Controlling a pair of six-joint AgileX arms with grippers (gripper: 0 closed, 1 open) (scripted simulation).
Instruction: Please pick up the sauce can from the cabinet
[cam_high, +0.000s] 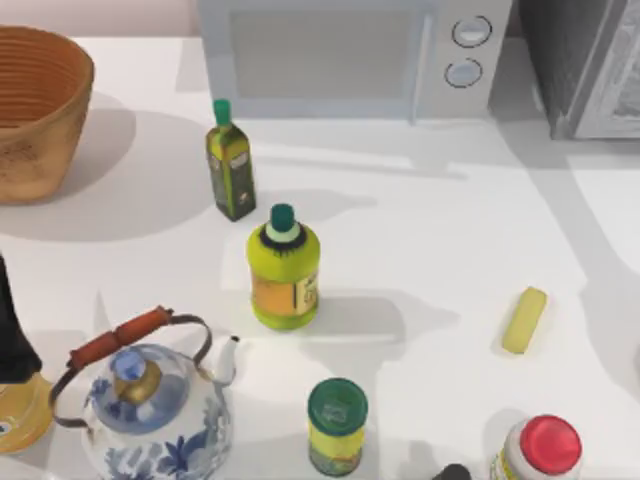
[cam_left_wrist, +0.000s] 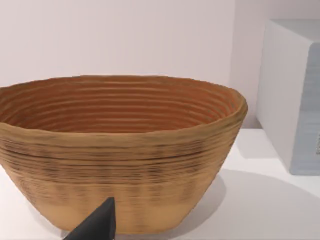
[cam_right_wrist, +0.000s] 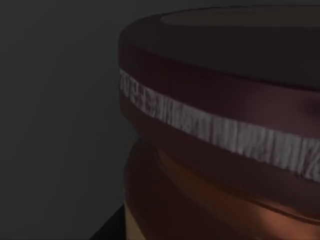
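Right wrist view: sauce can (cam_right_wrist: 225, 125) very close, maroon rim with a pale band, dim grey surroundings. Cabinet (cam_high: 585, 65) at the table's far right corner. Left gripper (cam_left_wrist: 97, 227) sits by the wicker basket (cam_left_wrist: 120, 150). Can't tell either gripper's state.

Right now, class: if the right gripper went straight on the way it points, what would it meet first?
Most likely the sauce can: its maroon rim looms right ahead in the right wrist view, with dark surroundings behind. How small the gap is cannot be told.
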